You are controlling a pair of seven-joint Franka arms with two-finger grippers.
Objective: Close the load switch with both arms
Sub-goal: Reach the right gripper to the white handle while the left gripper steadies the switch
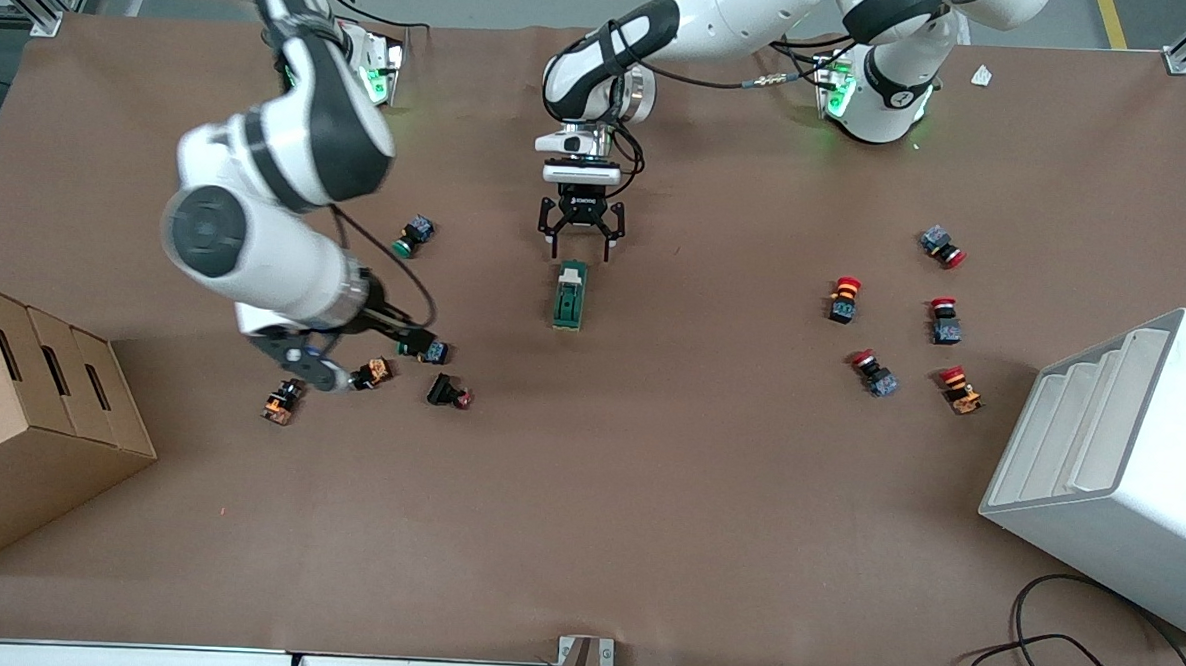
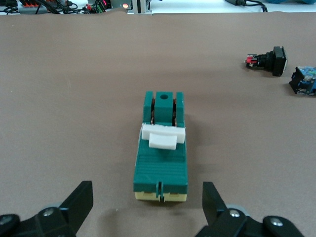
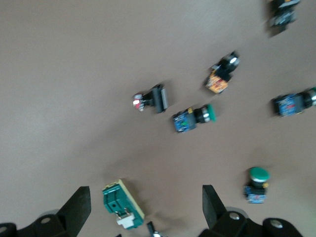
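Note:
The load switch (image 1: 571,295), a dark green oblong block with a white lever (image 1: 573,272), lies flat on the brown table near its middle. My left gripper (image 1: 580,237) is open and hangs low just above the switch's lever end, touching nothing. In the left wrist view the switch (image 2: 161,153) lies between and just ahead of the open fingers (image 2: 81,197). My right gripper (image 1: 316,369) is open and empty over a cluster of push-buttons toward the right arm's end. In the right wrist view the switch (image 3: 122,203) shows farther off.
Several push-buttons (image 1: 424,347) lie under and around the right gripper. Several red-capped buttons (image 1: 844,299) lie toward the left arm's end. A cardboard box (image 1: 29,418) and a white bin (image 1: 1118,466) stand at the table's two ends.

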